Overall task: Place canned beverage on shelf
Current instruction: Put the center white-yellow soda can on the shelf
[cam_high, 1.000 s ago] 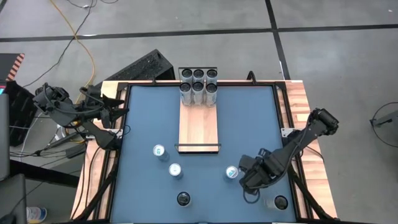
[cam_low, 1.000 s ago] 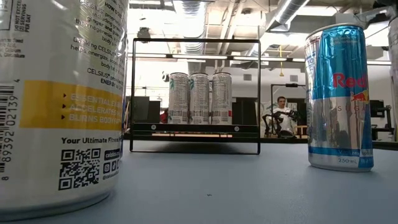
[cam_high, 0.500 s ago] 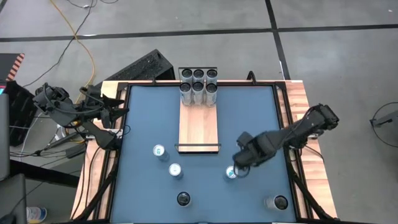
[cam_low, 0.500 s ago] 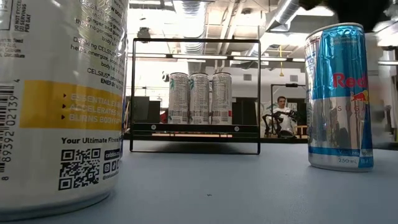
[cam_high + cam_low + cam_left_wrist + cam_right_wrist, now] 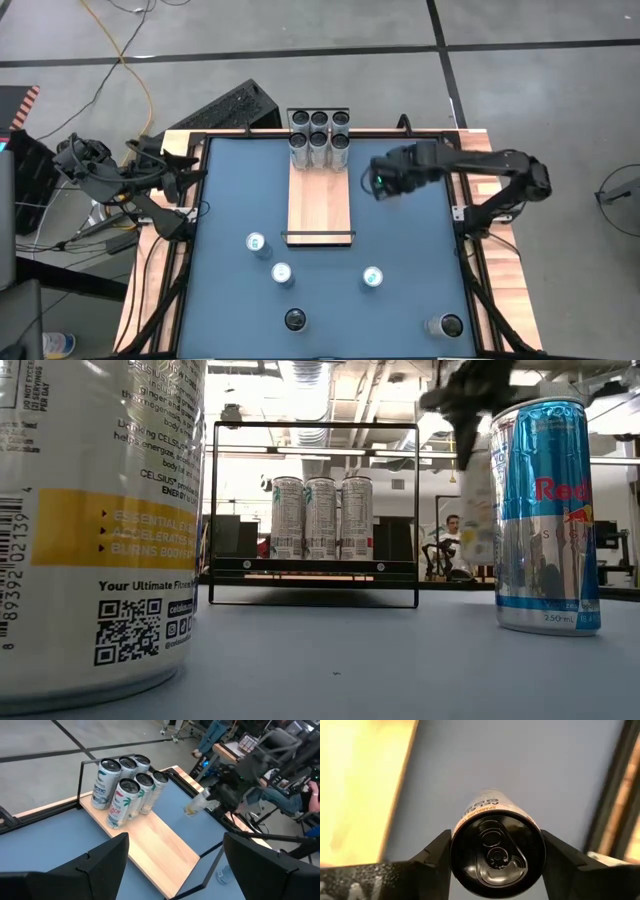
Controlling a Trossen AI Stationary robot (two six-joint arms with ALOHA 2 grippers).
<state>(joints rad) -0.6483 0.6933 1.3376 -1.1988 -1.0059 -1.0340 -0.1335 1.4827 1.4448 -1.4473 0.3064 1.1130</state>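
Shelf as landmark: well off its left side, past the table's edge, the left gripper waits with its fingers spread wide and nothing between them. At the shelf's far end stand six cans in two rows. Just beside the shelf's right long edge the right gripper hangs above the blue table, its fingers clamped on the sides of the canned beverage, gripping just under the top rim. My judgement: a thin metal wall dents under hard squeeze and is smooth enough to slip; if full, it carries real weight. Mid-body, a moderate pinch suits best.
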